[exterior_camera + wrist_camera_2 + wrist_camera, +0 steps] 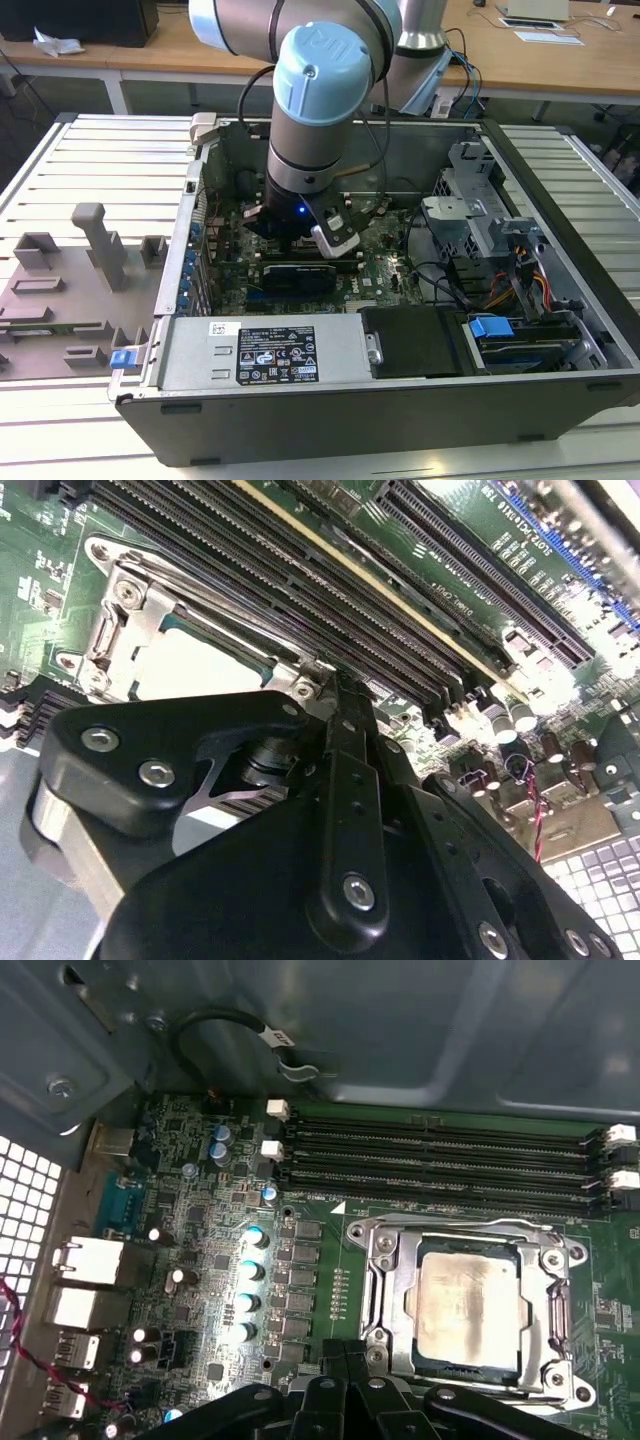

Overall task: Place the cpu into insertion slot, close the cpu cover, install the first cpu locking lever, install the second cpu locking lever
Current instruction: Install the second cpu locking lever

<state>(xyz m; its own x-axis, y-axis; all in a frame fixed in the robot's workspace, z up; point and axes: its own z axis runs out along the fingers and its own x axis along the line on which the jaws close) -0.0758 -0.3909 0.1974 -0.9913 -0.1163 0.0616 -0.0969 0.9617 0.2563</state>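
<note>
The cpu sits flat in the slot w/ cover down, so the gripper, fingers pressed together, hovers beside it.

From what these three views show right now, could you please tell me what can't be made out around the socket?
- Tool: in the second wrist view its own black body hides its tips.
- Insertion slot: in the first wrist view the tool's linkage covers its near edge.
- CPU: in the second wrist view the tool hides part of it.
- Exterior view: the arm blocks the socket.
</note>
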